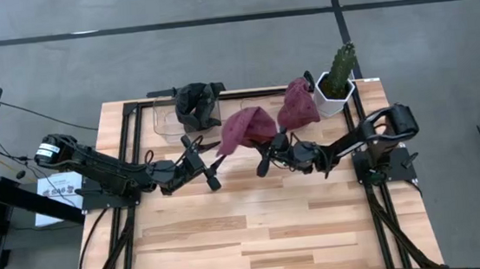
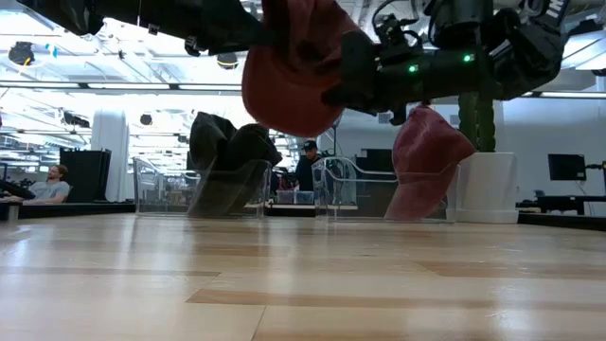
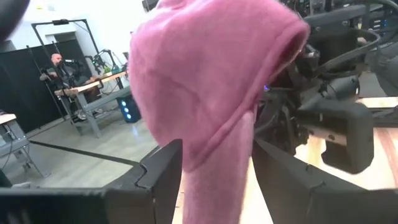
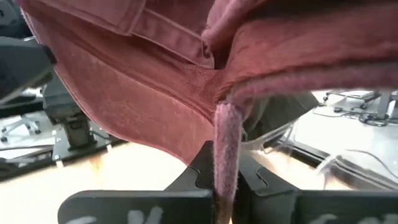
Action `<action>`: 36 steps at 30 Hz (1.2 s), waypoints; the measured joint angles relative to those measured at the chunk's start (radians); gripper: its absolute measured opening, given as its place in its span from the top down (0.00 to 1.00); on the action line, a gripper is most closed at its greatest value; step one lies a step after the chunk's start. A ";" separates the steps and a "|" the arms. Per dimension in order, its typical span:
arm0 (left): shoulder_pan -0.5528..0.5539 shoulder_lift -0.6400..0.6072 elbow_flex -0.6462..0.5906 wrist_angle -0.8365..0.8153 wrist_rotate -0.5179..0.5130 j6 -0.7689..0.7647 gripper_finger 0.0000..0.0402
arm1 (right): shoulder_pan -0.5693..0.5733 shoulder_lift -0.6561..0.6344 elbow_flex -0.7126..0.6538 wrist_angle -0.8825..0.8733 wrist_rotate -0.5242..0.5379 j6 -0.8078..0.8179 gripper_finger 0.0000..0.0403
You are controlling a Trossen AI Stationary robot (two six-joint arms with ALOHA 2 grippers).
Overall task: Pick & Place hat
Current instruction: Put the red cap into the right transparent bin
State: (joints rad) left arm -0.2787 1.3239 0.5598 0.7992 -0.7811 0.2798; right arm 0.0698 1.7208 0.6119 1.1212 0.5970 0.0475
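A maroon knit hat hangs in the air over the table's far half, held by my right gripper; the low view shows the hat well above the wood. My left gripper is part open at its left end, and my right gripper is shut on its right end. A second maroon hat stands beside the white plant pot; its lower end is near the table, but what bears it I cannot tell. A black hat sits in a clear bin. My left gripper has a band of the hat's edge between its two part-open fingers, coming level from the table's left. The hat is lifted clear and bulges out beyond the fingers. My right gripper pinches a folded edge of the hat between its shut fingers, coming level from the table's right. Several layers of cloth spread out above the pinch. The hat is clear of the table.
Two clear bins stand along the far edge, one holding the black hat. A cactus grows in the white pot at the far right corner. Bare wood fills the near half. People sit in the room behind.
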 joint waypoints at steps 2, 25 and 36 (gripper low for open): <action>0.000 0.000 0.000 -0.001 -0.001 0.000 0.52 | 0.000 -0.034 -0.018 -0.032 0.001 0.001 1.00; -0.002 -0.001 0.002 -0.041 -0.025 -0.035 0.55 | 0.134 -0.427 -0.348 -0.225 -0.018 -0.032 0.99; -0.002 -0.001 0.109 -0.164 0.287 -0.170 0.57 | 0.177 -0.457 -0.392 -0.284 -0.084 -0.041 0.99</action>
State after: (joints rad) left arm -0.2810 1.3228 0.6687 0.6348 -0.4942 0.1097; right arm 0.2464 1.2636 0.2203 0.8371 0.5133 0.0065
